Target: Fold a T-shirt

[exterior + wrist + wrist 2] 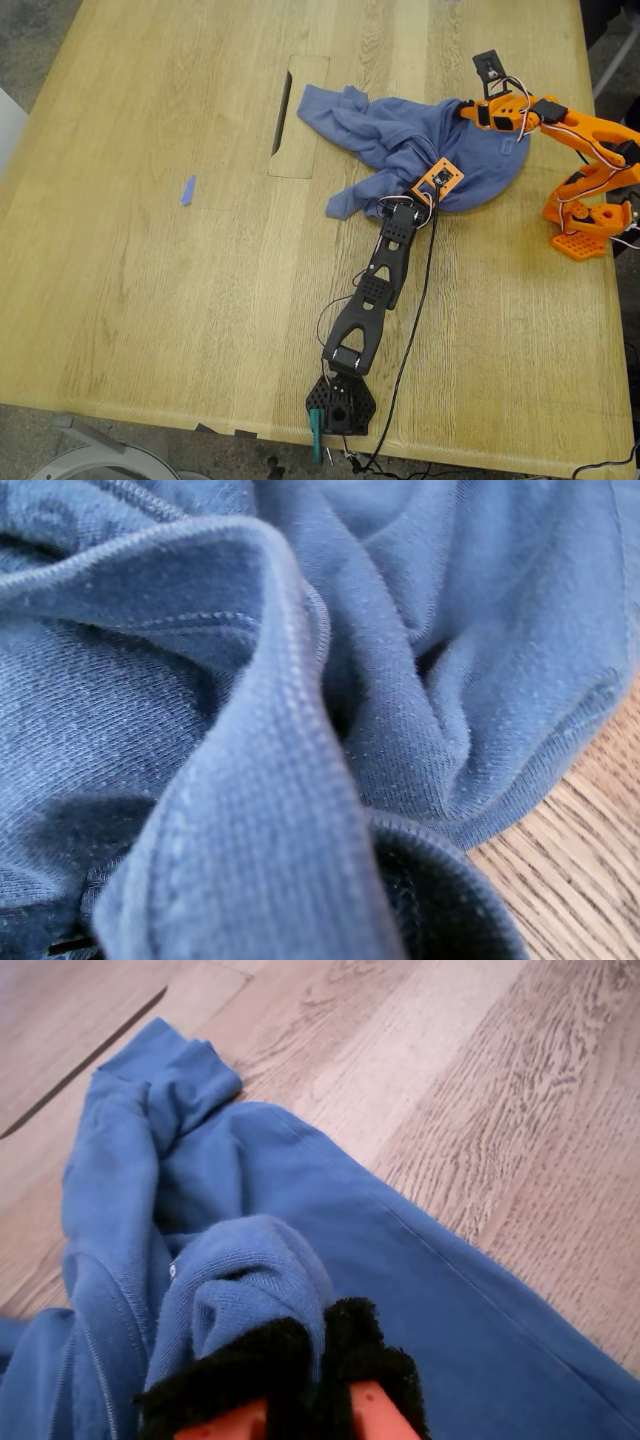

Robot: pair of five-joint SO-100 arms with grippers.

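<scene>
The slate-blue T-shirt (430,140) lies crumpled on the wooden table (150,300), right of centre in the exterior view; its print is hidden. My first gripper (418,197), on the black arm, is sunk into the shirt's near edge. The first wrist view is filled with bunched cloth (300,730), and a thick fold runs straight into the hidden jaws. My second gripper (468,108), on the orange arm, sits at the shirt's far right edge. In the second wrist view its black padded fingertips (325,1345) are pinched shut on a raised fold of the shirt (250,1260).
A tiny blue scrap (188,190) lies on the table at the exterior view's left. A dark slot (283,112) and inset panel sit just left of the shirt. The orange arm's base (590,225) stands at the right edge, the black arm's base (340,400) at the near edge.
</scene>
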